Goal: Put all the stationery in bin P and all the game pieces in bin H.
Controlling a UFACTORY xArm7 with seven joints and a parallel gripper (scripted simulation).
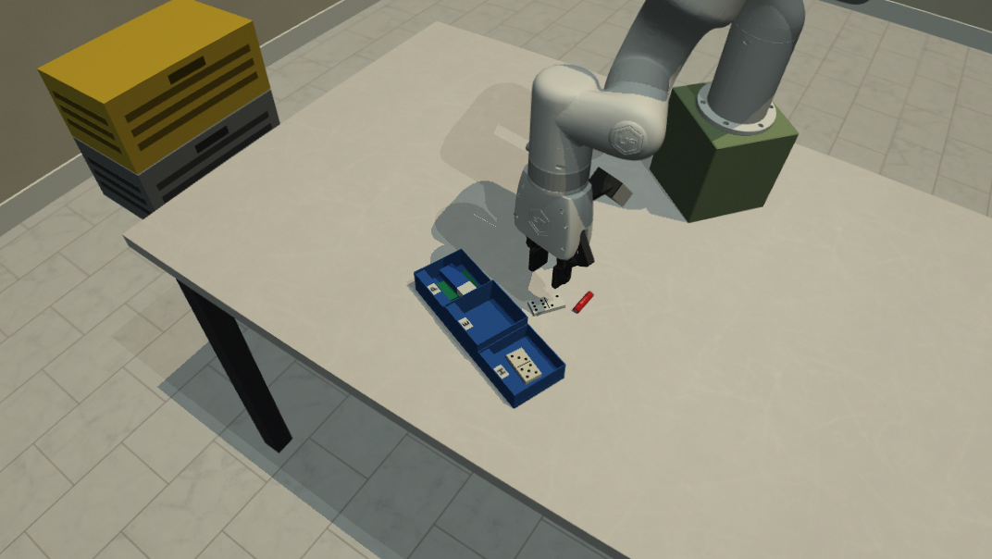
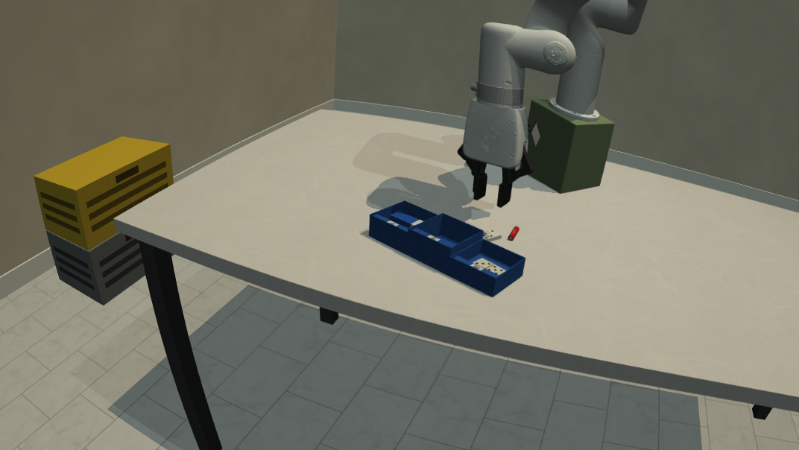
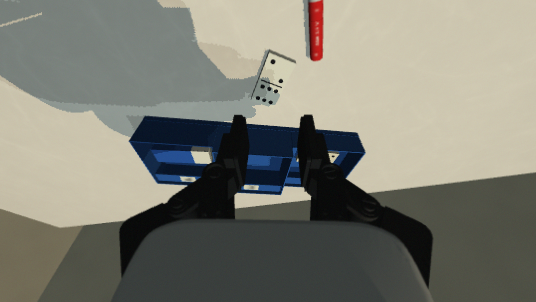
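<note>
A blue tray of three bins [image 1: 488, 325] lies on the table, marked P, E and H. Bin P [image 1: 451, 280] holds a green, a white and a blue item. Bin H [image 1: 524, 367] holds one white domino [image 1: 523, 366]. A second domino [image 1: 544, 304] lies flat on the table just beside the tray; it also shows in the wrist view [image 3: 272, 77]. A small red cylinder [image 1: 582, 302] lies next to it, and in the wrist view [image 3: 315, 30]. My gripper [image 1: 548, 274] hangs above the loose domino, fingers partly apart and empty, as the wrist view [image 3: 272, 120] shows.
The arm's green base block [image 1: 722, 149] stands behind the gripper on the table. A yellow crate on a grey crate [image 1: 159, 97] stands on the floor beyond the table's left corner. Bin E [image 1: 486, 316] is empty.
</note>
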